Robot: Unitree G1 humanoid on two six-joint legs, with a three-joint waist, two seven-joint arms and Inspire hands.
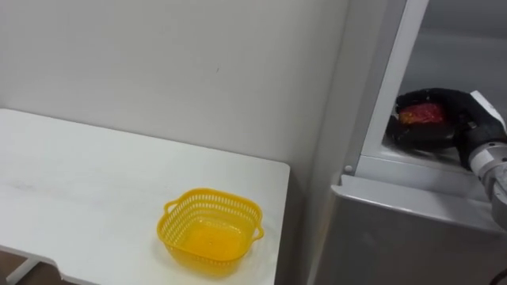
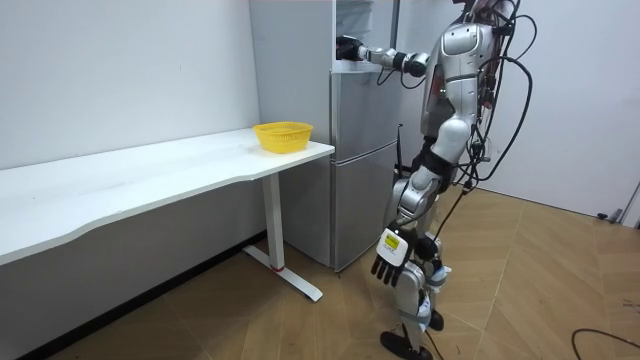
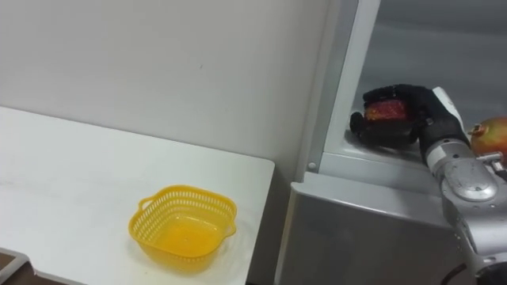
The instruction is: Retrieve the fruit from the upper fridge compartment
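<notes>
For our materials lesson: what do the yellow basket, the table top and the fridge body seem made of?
Yellow basket: likely moulded plastic, glossy, with slotted lattice walls. Table top: probably laminate, smooth matt white. Fridge body: seemingly painted metal, grey with soft sheen.

I read this as a lab room dressed up as a home corner. In the room view, plain white walls (image 2: 120, 60) fill the upper left, a long white desk (image 2: 150, 170) runs across the left, a grey fridge (image 2: 360, 150) stands at centre, and wood-pattern floor (image 2: 560, 270) covers the lower right.
</notes>
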